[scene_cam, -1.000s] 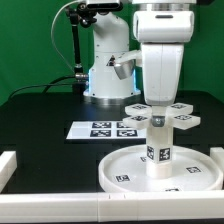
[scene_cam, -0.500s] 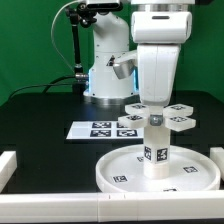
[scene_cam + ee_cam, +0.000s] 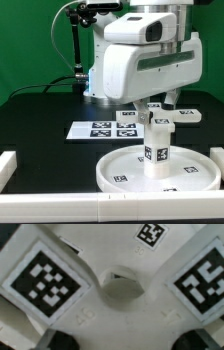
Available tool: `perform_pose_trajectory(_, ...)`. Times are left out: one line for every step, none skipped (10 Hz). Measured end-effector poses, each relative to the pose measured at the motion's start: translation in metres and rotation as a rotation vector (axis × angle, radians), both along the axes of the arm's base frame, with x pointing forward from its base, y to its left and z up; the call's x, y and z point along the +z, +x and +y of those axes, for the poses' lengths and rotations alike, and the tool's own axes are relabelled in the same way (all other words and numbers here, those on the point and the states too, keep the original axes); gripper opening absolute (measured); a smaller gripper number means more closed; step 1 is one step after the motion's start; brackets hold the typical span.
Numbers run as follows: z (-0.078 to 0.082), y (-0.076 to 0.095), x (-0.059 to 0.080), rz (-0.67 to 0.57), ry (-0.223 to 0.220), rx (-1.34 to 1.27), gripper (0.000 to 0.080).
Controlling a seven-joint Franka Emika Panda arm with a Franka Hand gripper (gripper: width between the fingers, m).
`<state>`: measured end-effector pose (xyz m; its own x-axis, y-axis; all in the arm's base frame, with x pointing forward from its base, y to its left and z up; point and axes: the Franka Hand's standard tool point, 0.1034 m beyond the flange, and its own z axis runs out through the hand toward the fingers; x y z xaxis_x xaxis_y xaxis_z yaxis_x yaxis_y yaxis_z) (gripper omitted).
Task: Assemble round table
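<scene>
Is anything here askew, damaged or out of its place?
Nothing stands out. The leg stands upright in the round disc, the cross-shaped foot piece sits level over it, and the marker board lies flat on the table.

The round disc (image 3: 160, 170) looked like smooth white plastic with a soft sheen, and the square markers on it were matt black-and-white print. The cylinder leg (image 3: 157, 148) standing on it had the same smooth white plastic look, as did the cross-shaped foot piece (image 3: 112, 286), whose surface seemed faintly grainy up close. The table (image 3: 40, 115) was covered in matt black, cloth-like material. The marker board (image 3: 103, 129) looked flat, thin and matt. The arm's white shell (image 3: 150, 62) was glossy plastic.
</scene>
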<state>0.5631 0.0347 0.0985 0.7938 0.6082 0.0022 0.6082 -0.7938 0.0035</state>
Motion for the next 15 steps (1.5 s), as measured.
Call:
perform_pose_trajectory(0.0005,-0.0001,-0.0001,0.0,0.001,-0.064,0.0445)
perform_pose_trajectory(0.0008,-0.0001,-0.0002,0.0,0.002,-0.169,0.0445)
perform_pose_trajectory(0.0012,-0.0002,-0.0003,0.001,0.004,-0.23,0.0445)
perform_pose_trajectory(0.0013,-0.0003,-0.0004,0.001,0.004,-0.295,0.0445)
perform_pose_trajectory(0.0012,-0.0002,-0.0004,0.001,0.004,-0.325,0.0445)
perform_pose_trajectory(0.0009,-0.0002,-0.0005,-0.002,0.024,-0.476,0.0445)
perform_pose_trajectory(0.001,-0.0009,-0.0004,-0.003,0.037,-0.591,0.0445)
perform_pose_trajectory(0.0016,-0.0013,-0.0003,-0.003,0.054,-0.716,0.0445)
perform_pose_trajectory(0.0021,-0.0013,-0.0002,0.006,0.072,-0.859,0.0445)
perform_pose_trajectory(0.002,-0.0012,-0.0001,0.015,0.085,-0.959,0.0445)
perform_pose_trajectory(0.0028,-0.0011,0.0,0.018,0.086,-1.02,0.0445)
perform_pose_trajectory(0.0028,-0.0011,0.0,0.02,0.086,-1.085,0.0445)
perform_pose_trajectory(0.0029,-0.0011,0.0,0.023,0.087,-1.137,0.0445)
perform_pose_trajectory(0.003,-0.0011,0.0,0.024,0.087,-1.171,0.0445)
perform_pose_trajectory(0.003,-0.001,0.0,0.029,0.089,-1.244,0.0445)
